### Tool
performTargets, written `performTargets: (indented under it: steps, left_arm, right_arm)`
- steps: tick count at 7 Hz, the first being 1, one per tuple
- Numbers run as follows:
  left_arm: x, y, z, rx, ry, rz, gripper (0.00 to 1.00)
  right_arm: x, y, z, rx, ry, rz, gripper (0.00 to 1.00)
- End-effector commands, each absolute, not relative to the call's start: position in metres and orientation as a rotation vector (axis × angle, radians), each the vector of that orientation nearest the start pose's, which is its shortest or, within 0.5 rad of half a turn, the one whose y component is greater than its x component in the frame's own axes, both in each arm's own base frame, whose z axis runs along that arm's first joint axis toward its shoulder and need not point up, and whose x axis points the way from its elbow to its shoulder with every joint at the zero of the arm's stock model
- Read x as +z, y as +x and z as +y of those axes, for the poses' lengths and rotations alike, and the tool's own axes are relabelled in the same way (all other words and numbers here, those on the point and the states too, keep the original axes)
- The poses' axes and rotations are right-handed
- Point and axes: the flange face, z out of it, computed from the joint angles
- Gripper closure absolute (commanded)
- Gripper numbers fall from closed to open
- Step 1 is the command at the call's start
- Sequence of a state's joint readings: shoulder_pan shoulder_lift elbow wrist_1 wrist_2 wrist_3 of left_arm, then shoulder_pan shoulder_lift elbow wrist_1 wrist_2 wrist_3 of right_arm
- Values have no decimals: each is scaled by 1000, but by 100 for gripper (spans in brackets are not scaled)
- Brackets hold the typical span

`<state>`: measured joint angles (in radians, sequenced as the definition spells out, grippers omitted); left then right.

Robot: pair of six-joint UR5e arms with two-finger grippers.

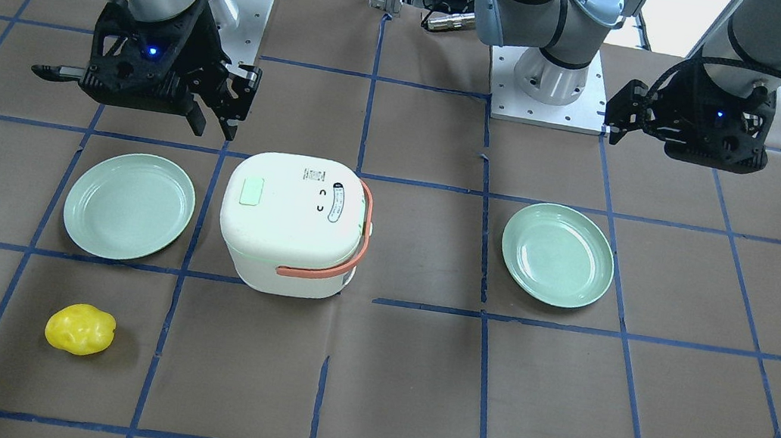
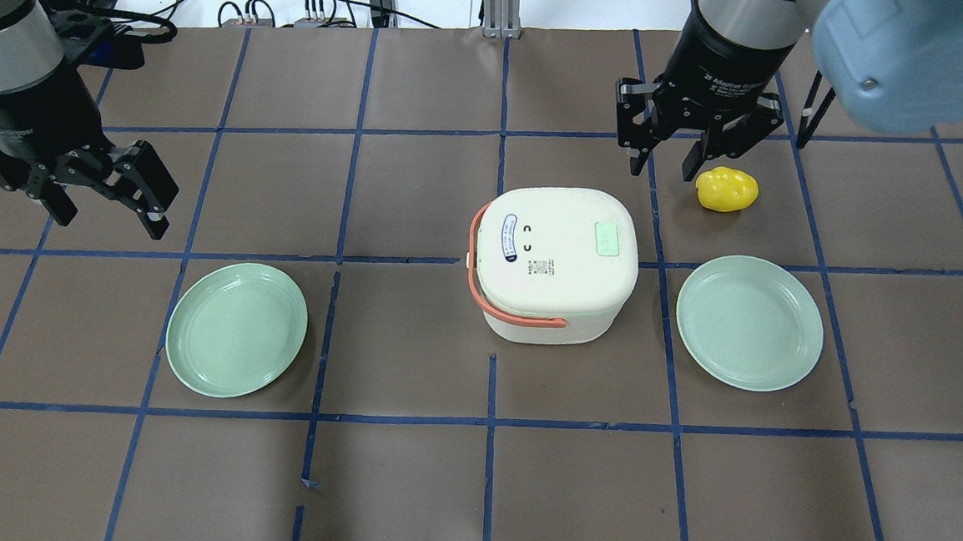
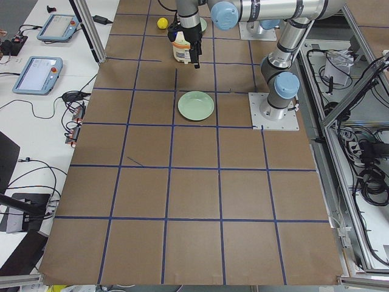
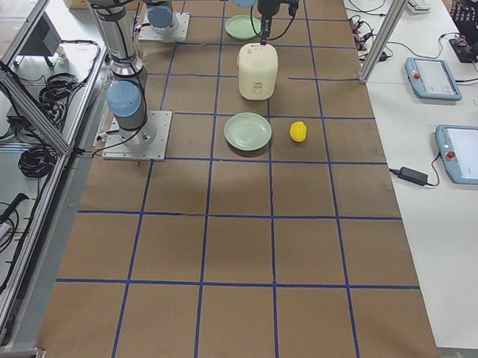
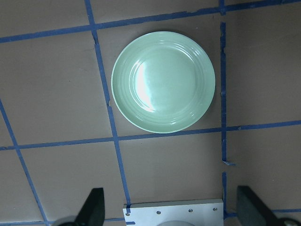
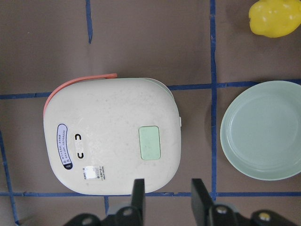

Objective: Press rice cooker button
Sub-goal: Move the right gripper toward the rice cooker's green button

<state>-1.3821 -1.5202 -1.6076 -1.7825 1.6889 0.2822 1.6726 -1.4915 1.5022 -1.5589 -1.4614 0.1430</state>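
Note:
A white rice cooker (image 2: pixel 557 263) with a salmon handle stands mid-table. A pale green button (image 2: pixel 609 239) sits on its lid near the right side. The cooker also shows in the front view (image 1: pixel 294 224) and in the right wrist view (image 6: pixel 113 136), with the button (image 6: pixel 149 143) just ahead of the fingertips. My right gripper (image 2: pixel 664 160) is open and empty. It hovers above the table just beyond the cooker's far right corner, apart from it (image 1: pixel 217 122). My left gripper (image 2: pixel 108 218) is open and empty, high over the table's left side.
A green plate (image 2: pixel 235 329) lies left of the cooker and shows in the left wrist view (image 5: pixel 163 81). Another green plate (image 2: pixel 750 322) lies right of it. A yellow lumpy object (image 2: pixel 727 189) lies beside the right gripper. Blue tape lines cross the brown table.

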Motion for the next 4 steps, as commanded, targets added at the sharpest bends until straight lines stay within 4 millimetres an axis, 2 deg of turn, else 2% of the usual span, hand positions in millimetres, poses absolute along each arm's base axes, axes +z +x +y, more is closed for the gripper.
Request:
performTargets:
  steps: [1,2,4]
  left_arm:
    - [476,-35,-464,337,161,3051,0]
    - [476,-35,-464,337,161,3051,0]
    - [476,-35,-464,337,161,3051,0]
  right_arm:
    - [459,200,-510,109,64,3015,92]
    - [441,201,-509,145,64,3004,92]
    - [430,208,-509,128,50,2969,92]
